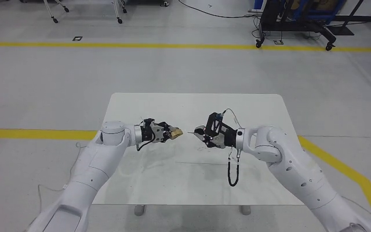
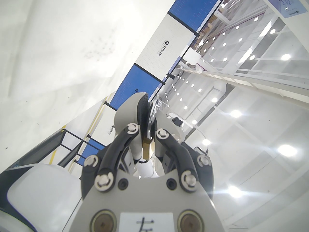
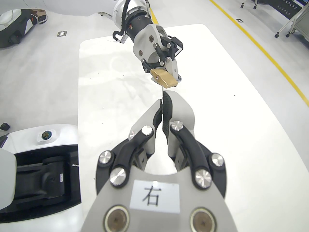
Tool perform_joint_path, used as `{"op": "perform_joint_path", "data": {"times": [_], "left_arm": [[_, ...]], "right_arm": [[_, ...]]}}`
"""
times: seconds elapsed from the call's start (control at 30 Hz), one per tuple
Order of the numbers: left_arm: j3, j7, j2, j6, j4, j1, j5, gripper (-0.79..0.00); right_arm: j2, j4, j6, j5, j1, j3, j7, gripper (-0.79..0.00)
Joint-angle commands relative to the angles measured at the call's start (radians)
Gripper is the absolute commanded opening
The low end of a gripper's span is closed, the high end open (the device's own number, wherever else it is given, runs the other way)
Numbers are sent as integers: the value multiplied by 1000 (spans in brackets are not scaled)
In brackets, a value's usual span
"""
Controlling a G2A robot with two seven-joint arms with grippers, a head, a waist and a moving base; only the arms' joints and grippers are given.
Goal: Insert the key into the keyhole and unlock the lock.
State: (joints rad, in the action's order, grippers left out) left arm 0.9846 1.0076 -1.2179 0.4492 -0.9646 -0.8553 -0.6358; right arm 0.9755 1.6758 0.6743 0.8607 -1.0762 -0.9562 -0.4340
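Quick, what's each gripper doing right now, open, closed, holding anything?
Left gripper: closed, holding the brass padlock.
Right gripper: closed, holding the key, blade pointing at the padlock.

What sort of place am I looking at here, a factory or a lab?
Probably a robotics lab or test hall: yellow lines on a wide pale floor, wheeled equipment racks along its edge, and blue-and-white partition panels.

Above the middle of the surface (image 1: 174,104), the lock (image 1: 175,133) sits in the left pincer (image 1: 169,133). Just beside it, toward the right edge, is the key (image 3: 161,90) in the right pincer (image 1: 200,134).
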Motion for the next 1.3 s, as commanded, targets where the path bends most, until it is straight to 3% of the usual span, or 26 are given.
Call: {"op": "perform_joint_path", "data": {"times": [0.0, 0.23, 0.43, 0.8, 1.27], "left_arm": [[-2, -17, 0, 1, -8, -12, 1, -785], [-24, -21, -1, 91, -21, 6, 25, -785], [-57, -5, -15, 156, -5, 43, 6, -785], [-79, -19, -32, 184, 35, 40, -59, -785], [-82, -34, -38, 170, 46, 39, -82, -785]], "right_arm": [[0, 47, 60, 124, 15, 22, -9, -785], [5, 168, 235, 490, 127, 101, -104, -785], [22, 206, 310, 650, 198, 184, -163, -785], [76, 191, 284, 667, 271, 311, -309, -785], [107, 166, 263, 591, 299, 336, -449, -785]]}}
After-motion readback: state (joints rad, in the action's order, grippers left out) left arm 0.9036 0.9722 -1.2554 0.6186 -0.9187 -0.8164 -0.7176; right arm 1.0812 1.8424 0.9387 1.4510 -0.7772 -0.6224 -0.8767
